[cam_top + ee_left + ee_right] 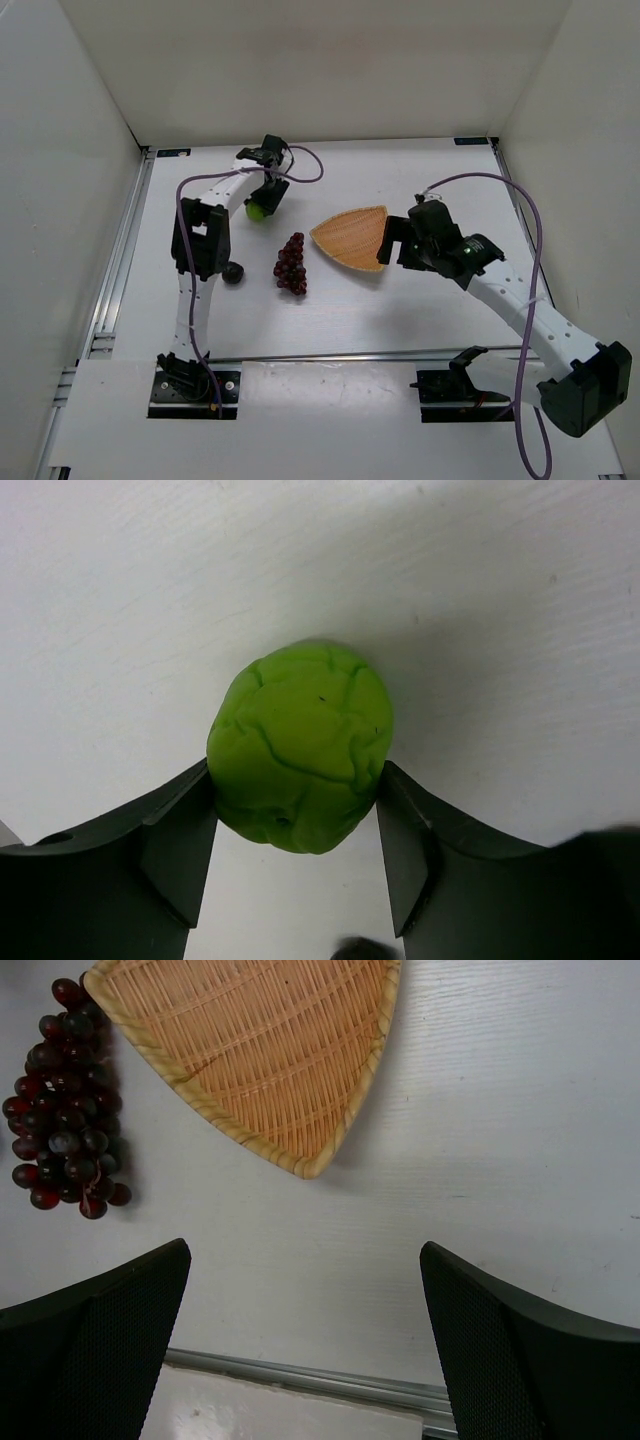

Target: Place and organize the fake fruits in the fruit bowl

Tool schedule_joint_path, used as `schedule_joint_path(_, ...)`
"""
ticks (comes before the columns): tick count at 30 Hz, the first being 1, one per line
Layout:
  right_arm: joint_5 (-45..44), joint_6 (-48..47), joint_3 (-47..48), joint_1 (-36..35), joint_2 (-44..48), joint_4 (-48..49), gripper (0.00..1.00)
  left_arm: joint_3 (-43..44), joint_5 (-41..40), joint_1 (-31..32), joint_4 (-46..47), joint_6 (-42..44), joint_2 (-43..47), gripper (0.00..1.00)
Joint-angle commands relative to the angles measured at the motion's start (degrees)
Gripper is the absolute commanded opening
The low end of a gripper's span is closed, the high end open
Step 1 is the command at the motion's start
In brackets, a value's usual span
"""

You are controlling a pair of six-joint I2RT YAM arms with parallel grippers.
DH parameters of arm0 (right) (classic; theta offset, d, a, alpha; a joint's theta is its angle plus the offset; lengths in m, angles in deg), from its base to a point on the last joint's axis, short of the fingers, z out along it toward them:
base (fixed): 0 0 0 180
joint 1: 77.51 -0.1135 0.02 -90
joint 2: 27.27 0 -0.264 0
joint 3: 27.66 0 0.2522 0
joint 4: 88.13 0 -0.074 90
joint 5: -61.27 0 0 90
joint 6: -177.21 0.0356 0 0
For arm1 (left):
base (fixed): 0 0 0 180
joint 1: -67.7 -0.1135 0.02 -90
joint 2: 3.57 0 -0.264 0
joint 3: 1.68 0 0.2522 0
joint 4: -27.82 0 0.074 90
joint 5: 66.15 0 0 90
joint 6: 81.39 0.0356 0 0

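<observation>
My left gripper [262, 203] is left of the middle of the table, shut on the bright green apple [258, 210]. In the left wrist view both dark fingers press the sides of the apple [300, 745], with white table behind it. The dark red grape bunch [291, 264] lies mid-table, and the small dark plum [233, 273] sits to its left. The tan wicker fruit bowl [352, 238] lies right of the grapes with nothing in it. My right gripper [392, 243] hovers open by the bowl's right edge. In the right wrist view the bowl [260, 1050] and grapes [65, 1110] lie beyond the gripper's fingers.
White walls enclose the table on the left, back and right. A metal rail [350, 355] crosses the near side in front of the arm bases. Purple cables [530, 230] loop over both arms.
</observation>
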Motion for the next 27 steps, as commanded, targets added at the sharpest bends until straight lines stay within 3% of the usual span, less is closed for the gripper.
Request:
schedule_joint_path(1, -3.5, 1.6, 3.0, -1.6, 0.2, -0.2, 0.99, -1.3, -2.0, 2.0, -0.1, 0.2, 8.8, 0.22)
schedule_joint_path(3, -5.0, 2.3, 3.0, -1.6, 0.2, -0.2, 0.99, -1.3, -2.5, 3.5, -0.1, -0.5, 14.5, 0.22)
schedule_joint_path(8, -9.1, 7.4, 1.0, -1.6, 3.0, -1.8, 0.99, -8.2, 12.8, 12.1, 6.2, -0.1, 24.1, 0.26)
schedule_joint_path(13, -16.0, 13.6, 1.6, -1.1, 5.3, -6.6, 0.99, -7.0, 17.3, 19.4, 5.7, 0.7, 17.5, 0.30)
schedule_joint_path(16, -17.6, 13.6, 1.6, -1.1, 7.6, -7.1, 0.99, 0.8, 16.5, 22.3, 3.0, 1.8, 11.8, 0.32)
schedule_joint_path(20, -18.1, 13.6, 1.0, -1.1, 10.4, -7.7, 0.99, 11.0, 16.5, 23.7, -1.4, 1.8, 4.7, 0.46)
schedule_joint_path(21, -18.1, 13.6, 1.0, -1.1, 10.9, -7.7, 0.99, 11.0, 16.5, 24.2, -1.4, 1.8, 4.7, 0.62)
schedule_joint_path(22, -18.1, 12.8, 0.5, -1.1, 11.6, -7.7, 0.99, 11.0, 16.5, 24.7, -1.4, 1.8, 4.7, 0.72)
schedule_joint_path(24, -15.8, 9.8, 0.5, -1.1, 11.7, -7.0, 0.99, 11.0, 16.0, 25.4, -1.4, 2.4, 5.9, 0.83)
schedule_joint_path(26, -14.1, 5.6, 1.2, -2.9, 10.7, -6.1, 0.99, 11.0, 15.2, 25.4, -0.7, 2.4, 8.3, 1.00)
schedule_joint_path(27, -14.0, 4.6, 1.7, -3.7, 8.9, -6.1, 0.99, 11.0, 14.4, 26.0, -0.7, 2.4, 9.1, 1.00)
